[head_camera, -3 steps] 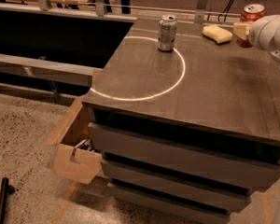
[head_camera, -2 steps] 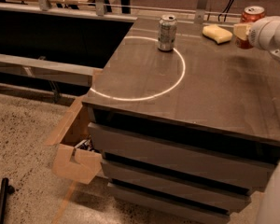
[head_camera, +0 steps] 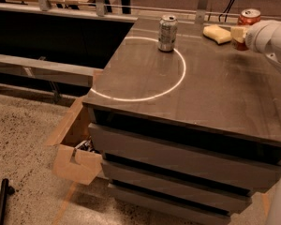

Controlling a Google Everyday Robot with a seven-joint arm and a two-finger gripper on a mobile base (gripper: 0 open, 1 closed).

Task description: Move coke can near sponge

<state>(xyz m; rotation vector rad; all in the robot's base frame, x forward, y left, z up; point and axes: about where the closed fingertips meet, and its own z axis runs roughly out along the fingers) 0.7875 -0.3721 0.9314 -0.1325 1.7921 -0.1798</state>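
Claw (head_camera: 239,34) is seen at the upper right of the frame, at the end of the white arm (head_camera: 271,35), low over the far right part of the bench (head_camera: 215,97). Its cream front end is laid across the lower left of the coke can (head_camera: 249,18). Contact looks likely and the claw is closed, but whether it is gripping the can cannot be told, since the far side is hidden by the arm.

The coke can is stood upright at the upper right, with its red body and silver top showing above the claw. The sponge (head_camera: 217,33) is lain flat just left of the claw, near the can but apart from it.

Writing: pale marks are made out on the red can, none readable. A label is carried by the silver-grey can (head_camera: 167,33), also unreadable.

Counts:
- Cans: two, one red and one silver-grey. The silver-grey one is stood upright at upper centre, on the far edge of the white ring (head_camera: 181,74) marked on the bench top.
- Sponge: one.
- Claw: one.
- Drawer fronts (head_camera: 178,153): three are counted below the bench top.
- Cardboard box (head_camera: 77,165): one, open, sat on the floor at the lower left against the bench.
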